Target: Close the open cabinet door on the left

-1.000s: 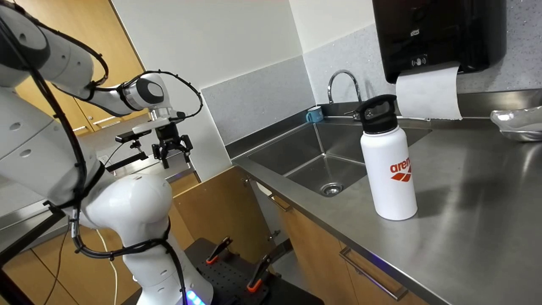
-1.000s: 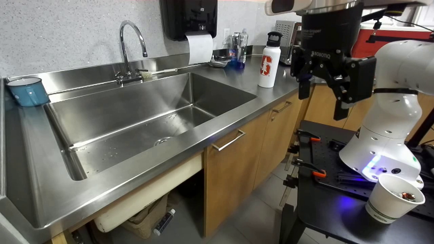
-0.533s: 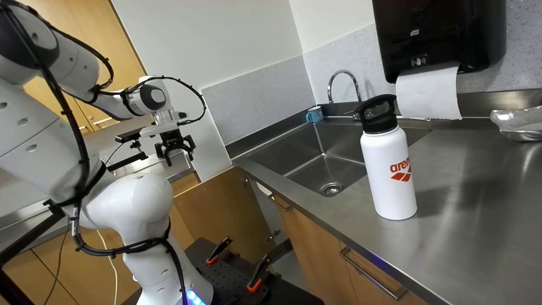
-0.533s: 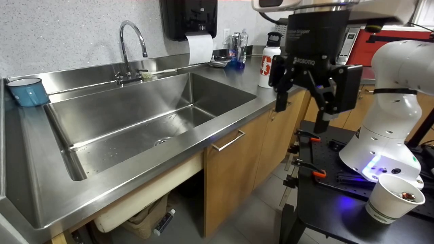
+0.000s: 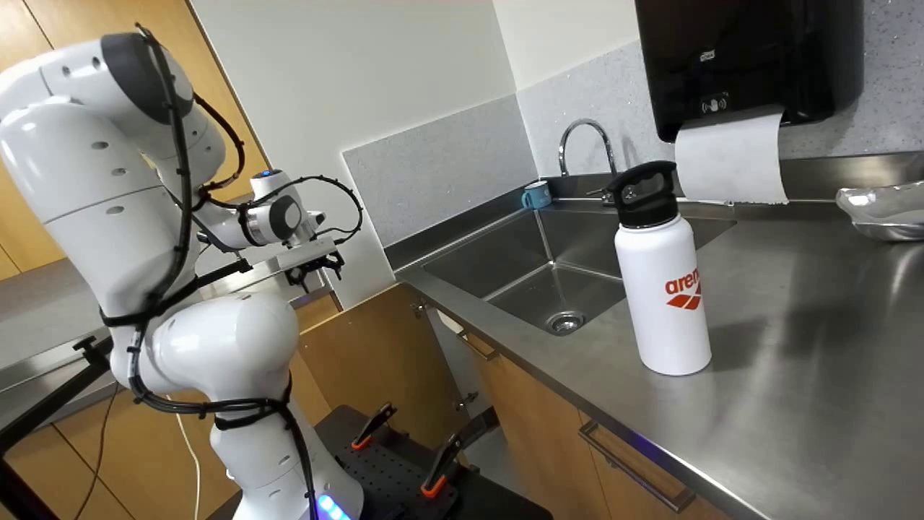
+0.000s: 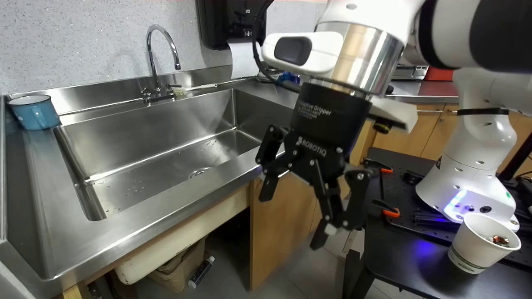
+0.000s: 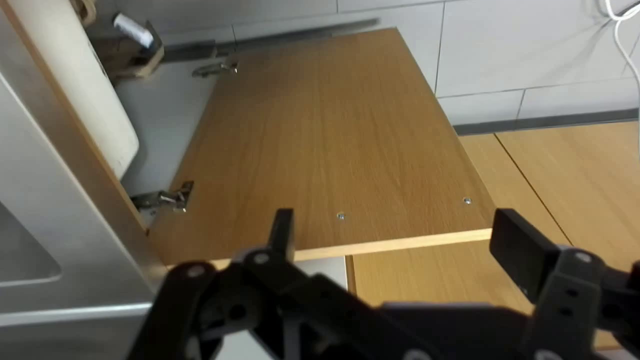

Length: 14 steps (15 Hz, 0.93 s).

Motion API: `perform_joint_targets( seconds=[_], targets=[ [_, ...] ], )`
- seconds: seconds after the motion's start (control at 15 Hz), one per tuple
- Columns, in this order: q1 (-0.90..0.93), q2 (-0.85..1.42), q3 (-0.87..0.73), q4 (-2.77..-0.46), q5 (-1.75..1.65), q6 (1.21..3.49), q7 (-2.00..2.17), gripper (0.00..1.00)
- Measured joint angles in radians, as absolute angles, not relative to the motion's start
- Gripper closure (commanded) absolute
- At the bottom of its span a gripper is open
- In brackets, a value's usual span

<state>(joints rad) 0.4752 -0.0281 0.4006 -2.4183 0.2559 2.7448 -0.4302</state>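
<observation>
Countertop [image 5: 808, 332] runs along a speckled wall [image 6: 91, 41], cabinet door [image 7: 320, 145] open below.

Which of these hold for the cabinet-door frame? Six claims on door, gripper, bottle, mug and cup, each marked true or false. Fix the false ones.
1. The cabinet door stands open. True.
2. The cabinet door is gripped at its edge. False: the gripper is open and holds nothing.
3. The white bottle stands upright on the counter. True.
4. The white bottle is the only vessel near the basin. False: a blue mug stands beside the sink too.
5. The paper cup stands on the black table. True.
6. The wrist view faces the cabinet door's outer side. False: it shows the inner side, with two metal hinges.
</observation>
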Motion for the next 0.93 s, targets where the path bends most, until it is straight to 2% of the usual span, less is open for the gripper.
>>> perform_joint_targets(
  seconds=[0.4,0.73,0.93],
  targets=[
    [0.479,0.284,0.507,-2.251,0.336,3.016,-0.751,0.0],
    [0.327,0.541,0.75,-2.049,0.363,3.049,-1.001,0.0],
    [0.302,0.597,0.778,-2.004,0.363,3.049,-1.037,0.0]
  ],
)
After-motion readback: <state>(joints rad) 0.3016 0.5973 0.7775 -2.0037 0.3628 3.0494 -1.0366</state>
